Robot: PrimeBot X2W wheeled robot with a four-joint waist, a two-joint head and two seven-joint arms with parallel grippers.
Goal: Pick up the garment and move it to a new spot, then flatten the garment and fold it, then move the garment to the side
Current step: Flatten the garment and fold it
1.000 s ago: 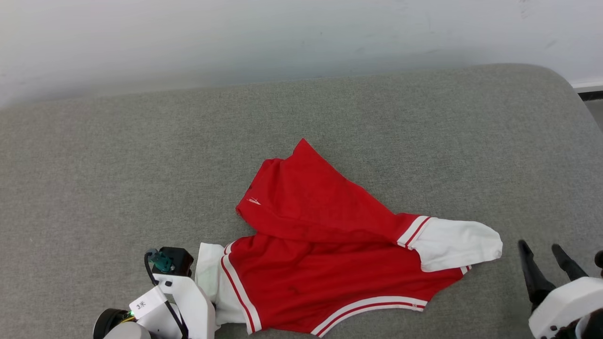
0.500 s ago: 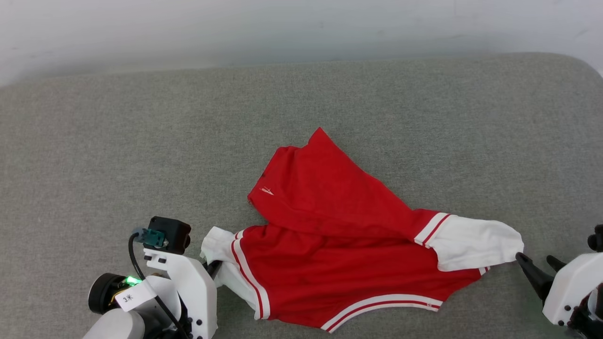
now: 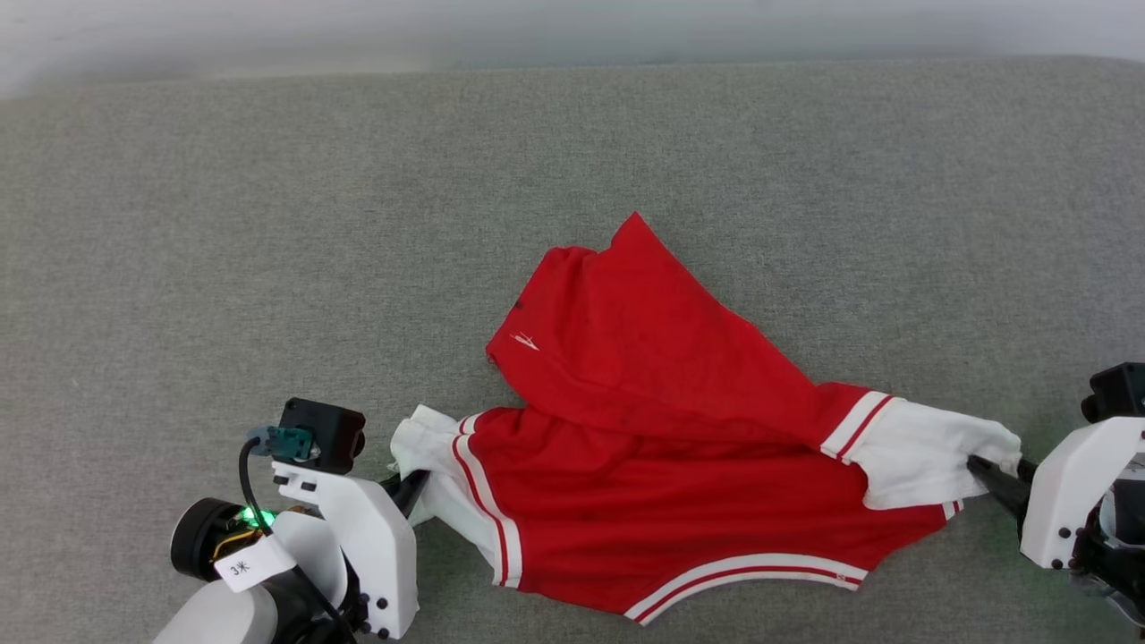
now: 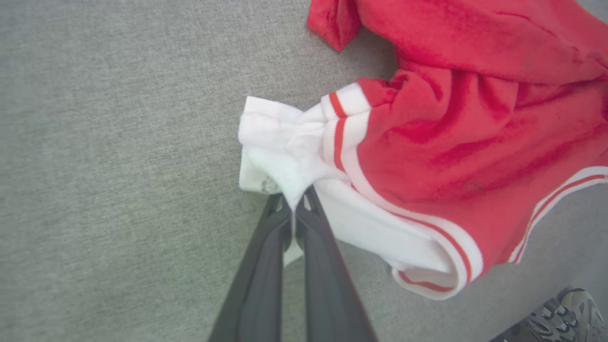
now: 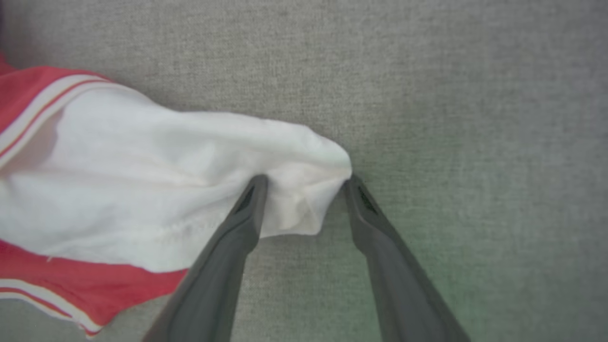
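The garment (image 3: 662,447), bright red with white sleeves and striped trim, lies crumpled on the grey fabric surface (image 3: 268,224), its upper part folded over the lower. My left gripper (image 3: 413,490) is shut on the bunched white left sleeve (image 4: 280,147); in the left wrist view the left gripper (image 4: 294,203) pinches a fold of it. My right gripper (image 3: 984,470) is at the tip of the white right sleeve (image 3: 930,452). In the right wrist view the right gripper (image 5: 304,183) is open, its fingers straddling the sleeve's end (image 5: 294,190), one finger lying on the cloth.
A pale wall (image 3: 572,27) runs along the far edge of the grey surface. Bare grey fabric spreads behind and to both sides of the garment. A grey patterned shoe (image 4: 565,318) shows at the lower right corner of the left wrist view.
The head camera has tilted, shifting the whole picture. My right gripper has come in from the right to the white sleeve's tip. The left sleeve has bunched up in the shut left gripper.
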